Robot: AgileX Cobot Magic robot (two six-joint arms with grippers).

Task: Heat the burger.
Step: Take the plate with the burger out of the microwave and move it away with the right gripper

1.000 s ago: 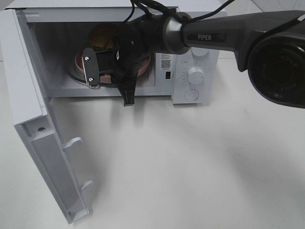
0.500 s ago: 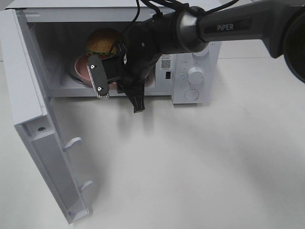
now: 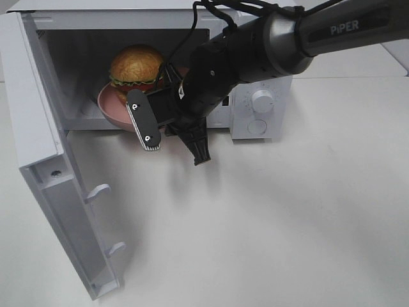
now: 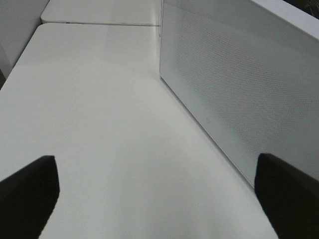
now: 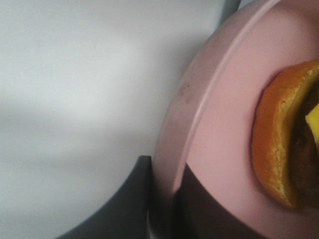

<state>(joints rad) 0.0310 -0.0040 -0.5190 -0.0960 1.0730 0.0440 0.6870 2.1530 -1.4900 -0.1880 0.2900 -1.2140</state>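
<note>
On our left side, the left hand [image 4: 152,199] stands spread wide over bare tabletop [image 4: 99,124], its two dark fingertips [image 4: 27,191] at the edges of its wrist view and nothing between them. Just beside it rises the perforated white side wall of the microwave [image 4: 234,94].

Our right hand [image 3: 163,118] is pressed together on the near rim of the plate [image 3: 115,109], pinching it; in its wrist view the pink rim [image 5: 184,129] sits right between the dark pads. The plate tilts a little, held at the mouth of the microwave [image 3: 255,70], partly over the cavity's front edge. Just past the hand, on the plate, sits the burger [image 3: 135,69], upright, its bun glossy, lettuce and tomato showing at the side; the wrist view catches only its bun edge [image 5: 279,149] and a bit of cheese.

The door [image 3: 45,166] hangs open, well off to the hand's side, toward us. Two knobs [image 3: 262,101] lie on the hand's other side.
</note>
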